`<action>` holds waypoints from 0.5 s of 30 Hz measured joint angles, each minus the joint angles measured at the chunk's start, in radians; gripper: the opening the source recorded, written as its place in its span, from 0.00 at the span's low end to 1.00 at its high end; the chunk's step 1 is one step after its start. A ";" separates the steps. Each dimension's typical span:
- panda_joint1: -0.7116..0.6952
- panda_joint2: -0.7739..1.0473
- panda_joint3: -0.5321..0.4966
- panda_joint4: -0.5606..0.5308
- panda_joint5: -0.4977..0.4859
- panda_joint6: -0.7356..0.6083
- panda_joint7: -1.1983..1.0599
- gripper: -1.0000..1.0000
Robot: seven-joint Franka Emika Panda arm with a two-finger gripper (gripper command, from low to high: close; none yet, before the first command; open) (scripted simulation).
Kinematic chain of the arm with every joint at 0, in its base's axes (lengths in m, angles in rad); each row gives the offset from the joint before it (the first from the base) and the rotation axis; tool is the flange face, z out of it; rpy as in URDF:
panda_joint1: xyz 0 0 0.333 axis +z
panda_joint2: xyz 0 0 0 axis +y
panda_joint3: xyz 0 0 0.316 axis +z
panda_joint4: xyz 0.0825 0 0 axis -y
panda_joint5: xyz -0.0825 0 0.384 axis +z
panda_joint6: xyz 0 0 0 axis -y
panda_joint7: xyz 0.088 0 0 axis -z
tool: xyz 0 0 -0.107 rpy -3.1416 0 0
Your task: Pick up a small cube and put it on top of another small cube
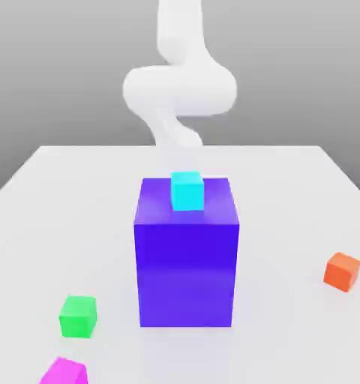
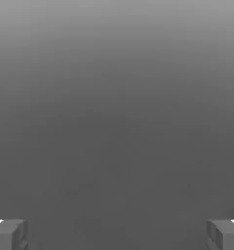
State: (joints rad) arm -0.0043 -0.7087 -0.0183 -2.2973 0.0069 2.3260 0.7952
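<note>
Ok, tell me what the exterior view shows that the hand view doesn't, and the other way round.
Exterior view alone: the white arm behind a big blue-purple block, a cyan cube on top of that block, a green cube and a magenta cube toward the exterior view's left, an orange cube toward its right, all on the white table.

Hand view alone: the gripper with its fingertips set wide apart, nothing between them, against plain grey.

Shared: no object appears in both.

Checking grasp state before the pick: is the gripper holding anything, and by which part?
Nothing held. The gripper is open, its fingers wide apart with only grey between them.
</note>
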 joint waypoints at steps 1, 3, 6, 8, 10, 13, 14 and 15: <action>-0.002 0.039 -0.008 0.001 0.003 0.011 -0.002 0.50; -0.004 0.114 -0.024 0.003 0.009 0.033 -0.007 0.50; -0.009 0.223 -0.048 0.007 0.020 0.064 -0.014 0.50; -0.013 0.296 -0.064 0.009 0.028 0.085 -0.020 0.50; -0.017 0.368 -0.079 0.011 0.038 0.105 -0.027 0.50; -0.025 0.477 -0.101 0.014 0.053 0.136 -0.037 0.50; -0.028 0.513 -0.107 0.016 0.059 0.146 -0.042 0.50; -0.032 0.550 -0.112 0.017 0.065 0.157 -0.047 0.50</action>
State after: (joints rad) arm -0.0366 -0.1591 -0.1306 -2.2806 0.0723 2.4826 0.7486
